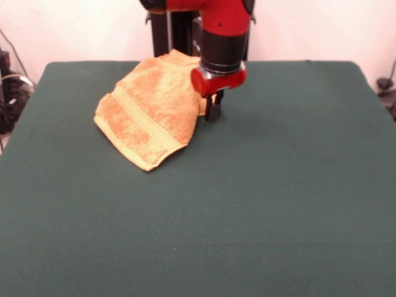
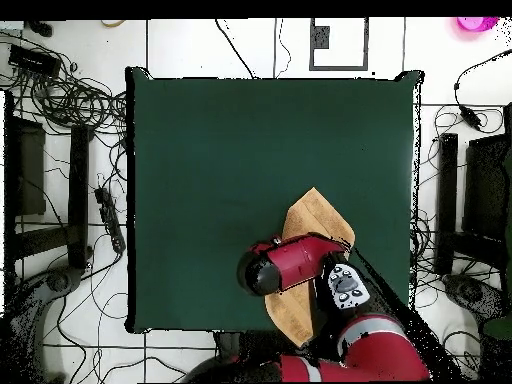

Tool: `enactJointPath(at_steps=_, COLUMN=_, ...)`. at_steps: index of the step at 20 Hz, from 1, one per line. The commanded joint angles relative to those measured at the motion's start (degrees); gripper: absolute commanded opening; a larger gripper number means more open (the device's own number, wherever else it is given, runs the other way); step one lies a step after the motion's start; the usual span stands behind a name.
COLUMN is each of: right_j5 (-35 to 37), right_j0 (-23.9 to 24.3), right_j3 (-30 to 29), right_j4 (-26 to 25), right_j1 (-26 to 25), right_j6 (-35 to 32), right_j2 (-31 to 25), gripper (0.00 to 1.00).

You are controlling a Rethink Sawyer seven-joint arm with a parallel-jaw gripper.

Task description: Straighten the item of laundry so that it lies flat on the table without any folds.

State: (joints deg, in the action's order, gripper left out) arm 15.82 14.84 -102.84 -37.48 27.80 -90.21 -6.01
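The orange-tan towel (image 1: 151,108) lies crumpled and folded over on the dark green table (image 1: 260,204), near its far edge, left of centre. A woven band stripe runs slantwise across its front part. My gripper (image 1: 213,111) is down at the towel's right edge, at table level, touching or right beside the cloth. It is shut. In the overhead view the towel (image 2: 318,222) shows near the bottom right of the table (image 2: 220,160), and the red arm (image 2: 295,265) covers its middle and hides the gripper.
The robot's pedestal (image 1: 170,31) stands just behind the towel at the table's far edge. Cables (image 1: 9,93) lie off the table's left side. In the overhead view, cables (image 2: 70,100) and dark equipment (image 2: 470,200) surround the table on the floor.
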Motion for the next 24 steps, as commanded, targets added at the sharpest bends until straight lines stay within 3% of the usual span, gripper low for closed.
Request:
enactJointPath(at_steps=1, right_j5=9.3, right_j0=-3.0, right_j3=5.2, right_j4=3.3, right_j1=-5.9, right_j6=-6.1, right_j2=0.2, gripper=0.0)
enactJointPath(at_steps=7, right_j5=10.3, right_j0=-3.3, right_j3=4.0, right_j4=3.9, right_j1=-3.8, right_j6=-5.4, right_j2=0.6, gripper=0.0)
enactJointPath(at_steps=18, right_j5=12.2, right_j0=-2.4, right_j3=-4.6, right_j4=5.3, right_j1=7.3, right_j6=-3.7, right_j2=-1.0, gripper=0.0)
enactJointPath(at_steps=24, right_j5=10.9, right_j0=-3.4, right_j3=-4.4, right_j4=4.4, right_j1=6.1, right_j6=-5.3, right_j2=-0.3, gripper=0.0)
